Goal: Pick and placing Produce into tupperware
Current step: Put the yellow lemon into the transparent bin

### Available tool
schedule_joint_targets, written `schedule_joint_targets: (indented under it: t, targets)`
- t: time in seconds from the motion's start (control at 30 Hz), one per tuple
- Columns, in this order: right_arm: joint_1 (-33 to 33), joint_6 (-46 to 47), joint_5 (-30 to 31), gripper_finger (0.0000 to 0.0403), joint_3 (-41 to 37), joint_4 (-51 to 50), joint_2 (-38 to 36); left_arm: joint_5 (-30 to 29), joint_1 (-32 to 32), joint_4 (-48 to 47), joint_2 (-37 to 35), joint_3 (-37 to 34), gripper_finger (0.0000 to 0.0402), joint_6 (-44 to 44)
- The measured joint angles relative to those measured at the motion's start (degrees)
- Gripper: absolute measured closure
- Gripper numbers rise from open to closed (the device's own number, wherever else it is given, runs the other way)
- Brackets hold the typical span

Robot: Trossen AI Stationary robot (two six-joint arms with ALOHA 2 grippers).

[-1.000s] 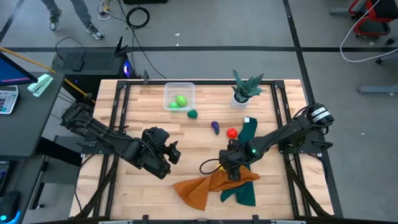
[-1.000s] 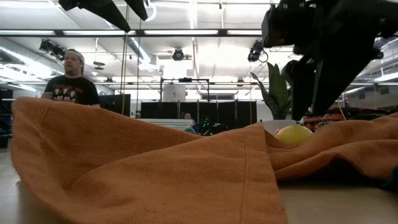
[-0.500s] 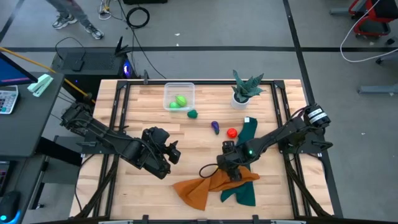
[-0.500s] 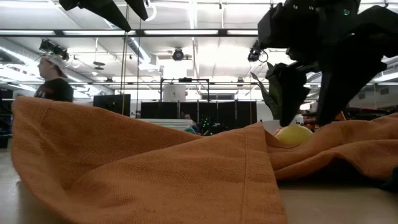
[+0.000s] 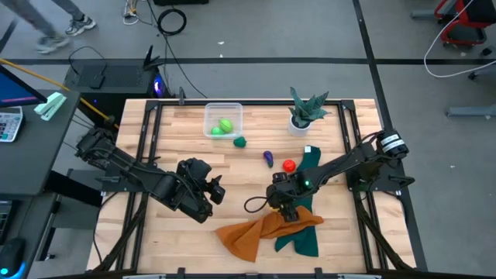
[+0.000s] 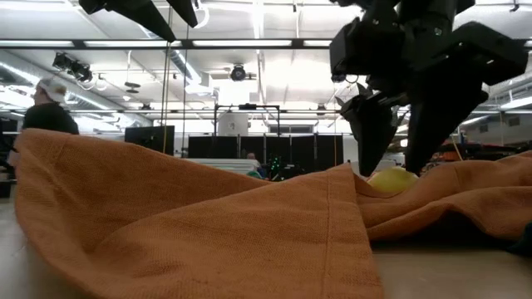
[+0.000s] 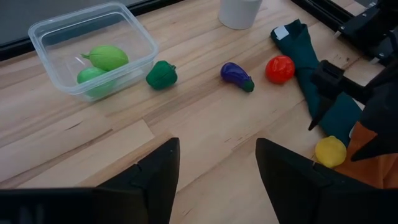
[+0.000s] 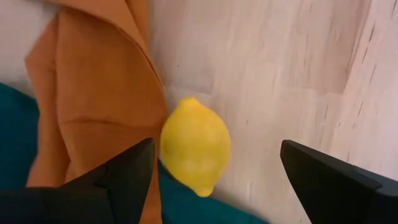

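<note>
The tupperware (image 5: 223,120) is taken as the landmark; it is set on the wooden table (image 5: 178,139) at the far side, and two light green pieces (image 7: 102,64) are seen inside it. The dark green piece (image 5: 240,142) is found just beside the tupperware, on the bare wood at its near right corner. Farther from the tupperware on the same line, the purple piece (image 5: 268,159) and then the red piece (image 5: 289,165) are laid, the red one touching the edge of the teal cloth (image 5: 308,167). The white pot with the spiky plant (image 5: 302,116) is placed to the right of the tupperware, well apart from it.

The yellow lemon (image 8: 195,146) is found farthest from the tupperware, resting on the wood against the folded edge of the orange cloth (image 5: 260,231), with teal cloth beneath its right end. The right gripper (image 8: 211,168) is held directly above the lemon with its fingers spread apart on either side of it; nothing is clamped. In the low view the lemon (image 6: 392,178) is seen below the two dark fingers (image 6: 370,133).

The left gripper (image 7: 216,165) is held over the near left part of the table, well apart from the tupperware, fingers apart and empty.

A person (image 6: 46,108) is seen in the room behind the table.
</note>
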Motion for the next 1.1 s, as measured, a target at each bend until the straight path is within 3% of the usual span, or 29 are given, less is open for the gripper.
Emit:
schedule_joint_targets:
  t: [0.83, 1.1]
  targets:
    - [-0.09, -2.63, -3.35, 0.0096, 0.01, 2.18, 6.57, 0.02, -0.02, 0.07, -0.02, -0.02, 0.0190, 0.04]
    - [-0.11, -2.52, -3.42, 0.0149, -0.04, 1.97, 6.32, 0.02, -0.02, 0.11, -0.02, -0.02, 0.0189, 0.48]
